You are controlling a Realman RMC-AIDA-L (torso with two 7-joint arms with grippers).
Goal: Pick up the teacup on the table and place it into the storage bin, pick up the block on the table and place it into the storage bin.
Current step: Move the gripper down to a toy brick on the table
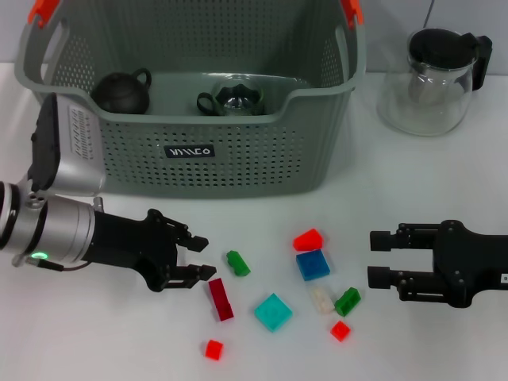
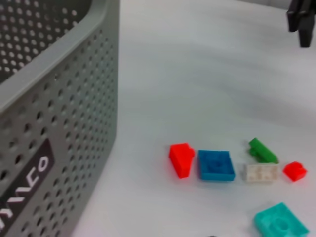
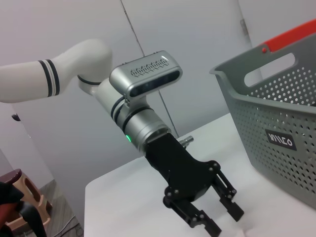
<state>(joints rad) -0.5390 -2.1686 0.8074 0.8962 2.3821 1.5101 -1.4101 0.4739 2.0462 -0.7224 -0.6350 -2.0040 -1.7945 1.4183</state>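
Observation:
The grey perforated storage bin (image 1: pixel 238 151) stands at the back and holds a dark teapot-shaped vessel (image 1: pixel 121 91) and a clear glass handled teacup (image 1: pixel 231 97). Several small blocks lie on the white table in front of it. My left gripper (image 1: pixel 205 257) is open and empty, low over the table, just left of a dark red block (image 1: pixel 220 299) and a small green block (image 1: pixel 237 263). It also shows open in the right wrist view (image 3: pixel 217 219). My right gripper (image 1: pixel 371 259) is open and empty, to the right of the blocks.
Other blocks: a red wedge (image 1: pixel 308 239), blue (image 1: pixel 313 264), teal (image 1: pixel 273 311), white (image 1: pixel 321 299), green (image 1: pixel 347 301) and two small red ones (image 1: pixel 340 330), (image 1: pixel 213 348). A glass pitcher with a black lid (image 1: pixel 432 79) stands at the back right.

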